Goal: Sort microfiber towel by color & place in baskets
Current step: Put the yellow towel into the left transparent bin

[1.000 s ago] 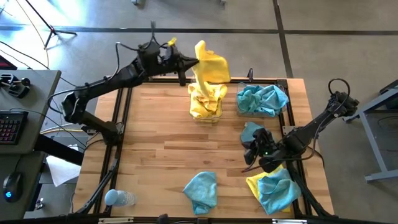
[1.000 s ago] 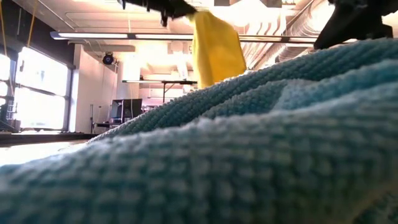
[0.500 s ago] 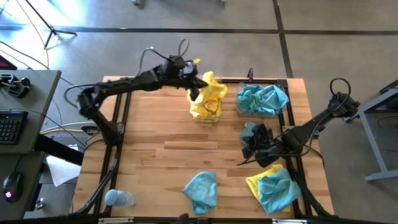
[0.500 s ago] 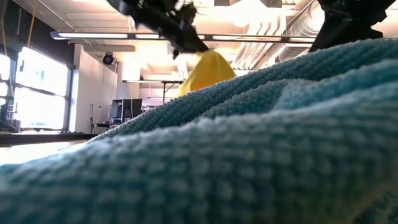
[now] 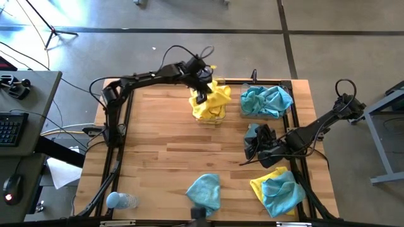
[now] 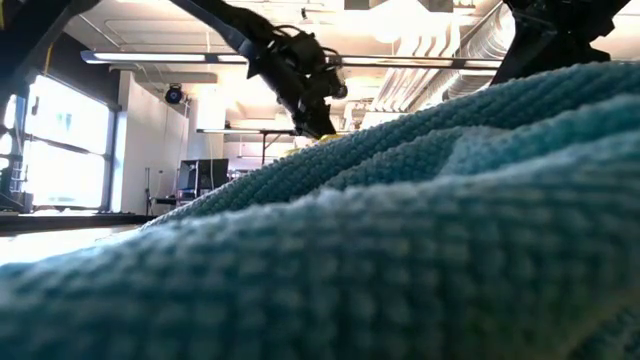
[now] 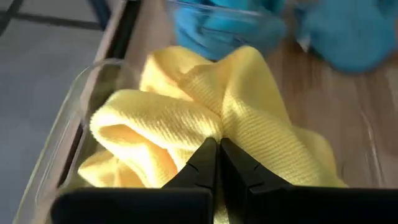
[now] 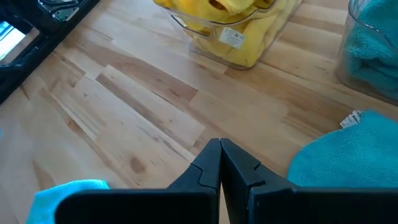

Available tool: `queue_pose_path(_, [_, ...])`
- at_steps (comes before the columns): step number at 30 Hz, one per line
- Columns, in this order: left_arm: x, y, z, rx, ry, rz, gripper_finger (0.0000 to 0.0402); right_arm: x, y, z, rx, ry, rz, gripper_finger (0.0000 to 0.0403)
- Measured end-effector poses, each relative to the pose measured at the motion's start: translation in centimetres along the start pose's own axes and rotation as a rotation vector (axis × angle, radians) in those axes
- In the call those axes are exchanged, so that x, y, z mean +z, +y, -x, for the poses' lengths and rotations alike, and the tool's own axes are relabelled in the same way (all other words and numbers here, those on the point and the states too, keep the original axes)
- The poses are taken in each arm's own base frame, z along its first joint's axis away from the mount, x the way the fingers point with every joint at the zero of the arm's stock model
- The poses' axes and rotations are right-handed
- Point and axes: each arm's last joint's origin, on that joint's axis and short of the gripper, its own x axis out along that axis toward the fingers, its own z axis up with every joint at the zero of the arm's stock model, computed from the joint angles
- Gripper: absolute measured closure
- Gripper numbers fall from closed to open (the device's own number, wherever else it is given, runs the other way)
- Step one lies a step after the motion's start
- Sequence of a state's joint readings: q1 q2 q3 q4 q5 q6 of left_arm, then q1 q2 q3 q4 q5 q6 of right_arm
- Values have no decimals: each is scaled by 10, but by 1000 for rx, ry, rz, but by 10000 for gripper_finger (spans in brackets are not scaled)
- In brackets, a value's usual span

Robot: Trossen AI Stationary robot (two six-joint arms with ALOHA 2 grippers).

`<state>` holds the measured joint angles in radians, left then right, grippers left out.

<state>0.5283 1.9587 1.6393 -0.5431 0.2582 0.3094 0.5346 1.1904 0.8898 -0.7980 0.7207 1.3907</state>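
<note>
My left gripper (image 5: 202,92) is low over the clear basket (image 5: 211,118) at the table's far edge. It is shut on a yellow microfiber towel (image 5: 216,101) that sits bunched in that basket. The second basket (image 5: 265,101), to its right, holds teal towels. My right gripper (image 5: 254,150) is shut and hovers near the right edge beside a loose teal towel (image 5: 255,132) that lies on the table. Another teal towel (image 5: 203,192) and a yellow-and-teal heap (image 5: 278,190) lie near the front edge. My left gripper (image 7: 217,144) pinches a raised fold of the yellow towel (image 7: 208,127) between its two fingers, coming from above and slanting down. The towel is bunched inside the basket (image 7: 93,78) and rests on the yellow cloth under it, slack.
A pale blue bottle (image 5: 120,200) lies at the front left corner. In the low view a teal towel (image 6: 400,250) close to the lens hides most of the table. Bare wood spans the table's middle and left (image 5: 158,145).
My left gripper has come down toward the yellow basket, still shut on the yellow towel. The towel hung high above the basket a second ago and now sits bunched inside it. My right gripper has shifted slightly toward the table's far edge.
</note>
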Motion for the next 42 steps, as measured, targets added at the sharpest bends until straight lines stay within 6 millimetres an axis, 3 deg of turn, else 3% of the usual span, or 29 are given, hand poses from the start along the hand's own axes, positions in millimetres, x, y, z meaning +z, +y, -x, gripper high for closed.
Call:
queue_pose_path(5, [14,-19,-7,74,108,-217,401,0,0,0,2,3,-8,403])
queue_pose_path(10, [17,-29,-22,72,217,-343,401,0,0,0,1,3,-24,403])
queue_pose_path(17, [7,-27,-60,64,315,-278,401,0,0,0,2,-1,-28,403])
queue_pose_path(23, [1,-21,-77,104,316,-198,396,0,1,0,6,-3,-33,403])
queue_pose_path(34, [0,-16,-68,75,320,-151,319,0,1,0,6,-3,-31,403])
queue_pose_path(42, [27,-25,-13,147,223,-147,307,0,-1,0,-6,-1,-18,403])
